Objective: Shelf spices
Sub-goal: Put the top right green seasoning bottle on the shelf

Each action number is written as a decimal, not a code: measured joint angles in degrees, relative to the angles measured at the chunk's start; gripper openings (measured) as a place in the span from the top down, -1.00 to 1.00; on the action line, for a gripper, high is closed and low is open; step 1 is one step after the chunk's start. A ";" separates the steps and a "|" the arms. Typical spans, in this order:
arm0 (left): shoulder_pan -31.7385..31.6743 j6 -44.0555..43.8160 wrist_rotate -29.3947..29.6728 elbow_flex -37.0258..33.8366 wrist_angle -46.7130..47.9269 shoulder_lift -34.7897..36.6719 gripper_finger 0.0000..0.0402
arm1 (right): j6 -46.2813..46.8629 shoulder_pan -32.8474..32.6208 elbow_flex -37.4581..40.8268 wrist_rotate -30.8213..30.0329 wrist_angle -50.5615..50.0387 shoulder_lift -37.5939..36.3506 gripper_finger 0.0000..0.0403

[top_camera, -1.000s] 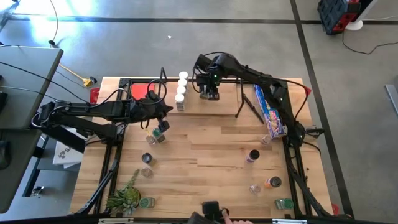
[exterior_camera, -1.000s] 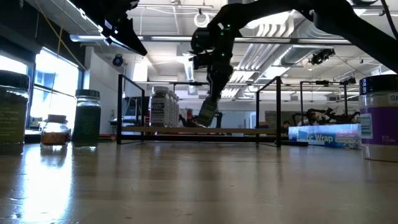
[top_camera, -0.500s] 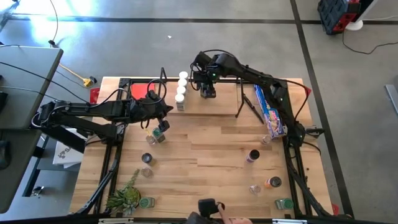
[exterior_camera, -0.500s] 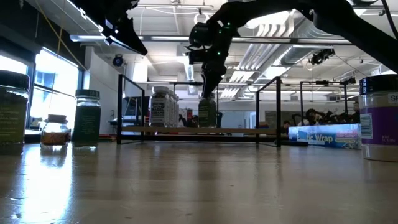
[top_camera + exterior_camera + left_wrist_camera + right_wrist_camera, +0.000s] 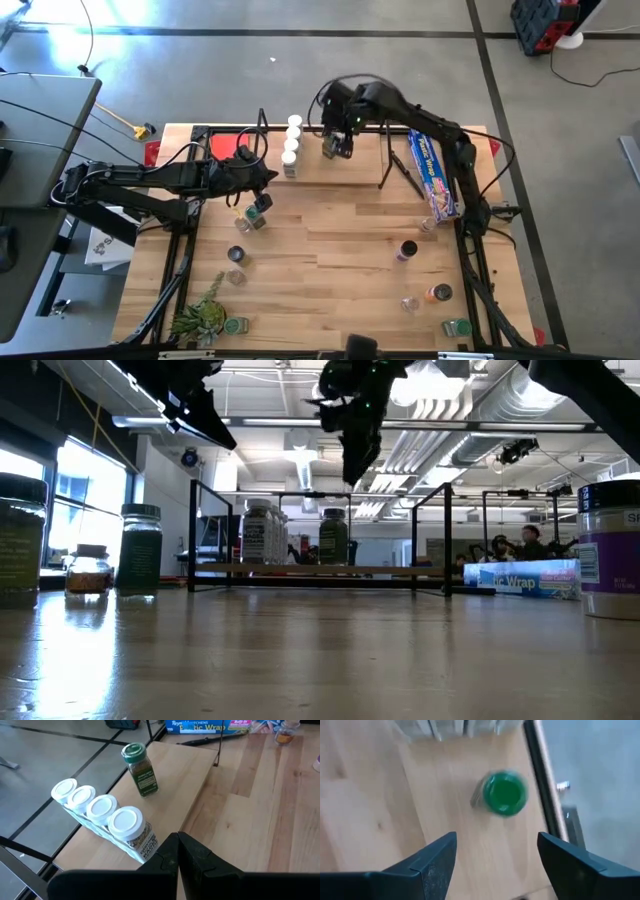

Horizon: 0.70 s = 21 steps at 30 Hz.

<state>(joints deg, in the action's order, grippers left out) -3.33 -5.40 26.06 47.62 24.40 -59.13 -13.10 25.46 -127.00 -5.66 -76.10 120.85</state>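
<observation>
On the shelf [image 5: 330, 170] at the worktop's far edge stand five spices: four white-capped jars [image 5: 100, 810] in a row and one green-capped jar [image 5: 139, 769]. The right gripper [image 5: 495, 862] hangs above, fingers wide and empty. Only the left wrist view shows the left gripper [image 5: 177, 855] pinched closed.

A blue wrap box [image 5: 433, 176], green plant [image 5: 200, 316] and red square [image 5: 228, 144] sit on the table.

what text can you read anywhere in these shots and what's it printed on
"Wrap", with the letters before it cut off, on the long blue box in the low view.
"Reyn..." and "...tic Wrap" on the same box in the left wrist view.
The spice jar labels, such as the green-capped jar, are too small to read.
</observation>
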 joint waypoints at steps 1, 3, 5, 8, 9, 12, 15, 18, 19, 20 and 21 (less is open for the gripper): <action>0.01 -0.04 -0.04 0.00 0.30 0.00 1.00 | 1.21 -0.38 2.86 -1.24 0.40 -0.79 -0.32; 0.04 -0.40 -0.08 0.00 1.25 0.00 1.00 | 4.28 -1.02 10.26 -3.30 4.17 -3.52 -0.30; 0.04 -0.47 -0.04 0.00 1.94 0.00 1.00 | 7.31 -1.74 18.93 -3.79 10.40 -8.13 -0.27; 0.04 -0.47 -0.02 0.00 2.26 0.00 1.00 | 12.50 -3.25 33.11 -5.18 24.30 -15.18 -0.24; 0.04 -0.45 -0.02 0.00 2.43 0.00 1.00 | 14.27 -3.70 37.53 -5.47 29.07 -16.81 -0.23; 0.04 -0.45 -0.08 0.00 2.45 0.00 1.00 | 20.36 -4.70 49.25 -5.97 44.53 -19.76 -0.23; 0.04 -0.49 -0.10 -0.02 2.41 0.00 1.00 | 26.36 -4.97 57.86 -6.40 62.13 -20.22 -0.23; 0.04 -1.19 -0.10 -0.02 2.26 0.00 1.00 | 30.53 -5.16 62.93 -9.54 73.03 -18.63 -0.23; 0.04 -1.61 -0.12 -0.02 2.37 0.00 1.00 | 31.19 -5.23 63.78 -11.33 74.56 -18.29 -0.23; 0.04 -2.02 -0.13 -0.02 2.38 0.00 1.00 | 31.20 -5.23 64.25 -12.58 75.92 -18.05 -0.23; 0.04 -2.39 -0.13 -0.02 2.28 0.00 1.00 | 31.10 -5.23 64.46 -13.10 77.09 -17.76 -0.23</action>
<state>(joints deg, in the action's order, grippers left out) -3.29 -7.78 25.93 47.59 26.68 -59.13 18.00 20.23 -62.53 -18.77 0.99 103.09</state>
